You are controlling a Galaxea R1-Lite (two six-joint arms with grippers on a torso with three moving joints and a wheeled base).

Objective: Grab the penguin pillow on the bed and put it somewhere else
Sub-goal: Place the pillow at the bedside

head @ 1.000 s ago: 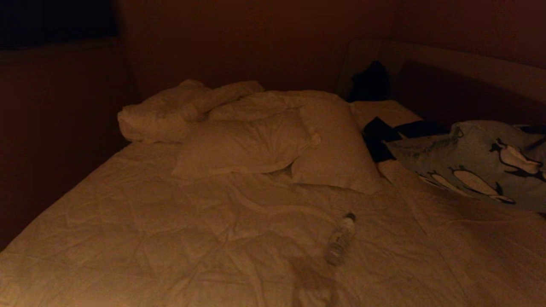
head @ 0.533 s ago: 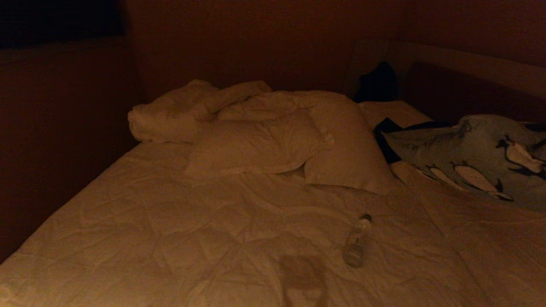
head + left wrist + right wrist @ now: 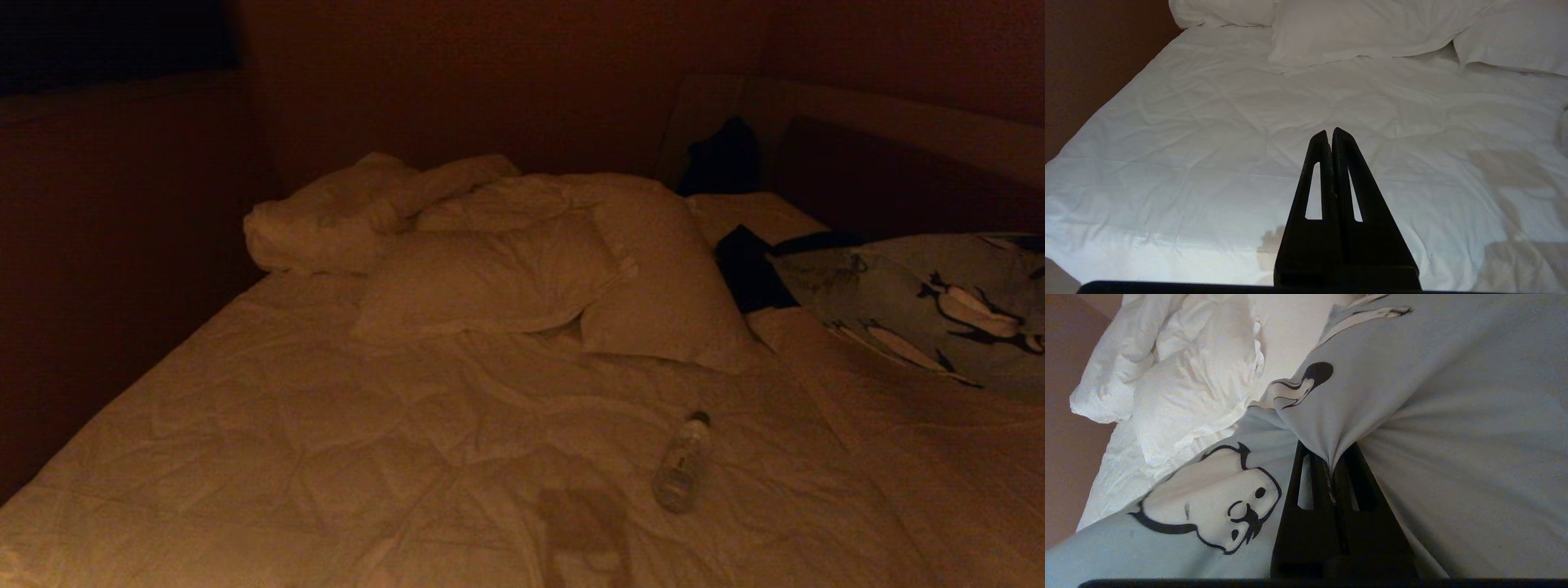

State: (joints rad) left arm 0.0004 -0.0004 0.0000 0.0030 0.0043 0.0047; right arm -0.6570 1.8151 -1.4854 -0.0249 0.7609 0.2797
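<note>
The right gripper [image 3: 1331, 467] is pinching a fold of the penguin pillow [image 3: 939, 314], lifted over the right side of the bed [image 3: 326, 425]. The left gripper [image 3: 1331, 136], pressed together, hangs above the bedding, holding nothing

A wide bed [image 3: 326, 457] with wrinkled cream bedding fills the dim head view. Two cream pillows [image 3: 490, 282] lie overlapping near its middle, a rumpled duvet [image 3: 326, 224] bunched behind them. A clear bottle [image 3: 680, 461] lies on its side nearer the front. At the right edge sits the penguin pillow [image 3: 922, 306], a dark cloth [image 3: 747, 269] just beside it, before the headboard [image 3: 898, 122].
</note>
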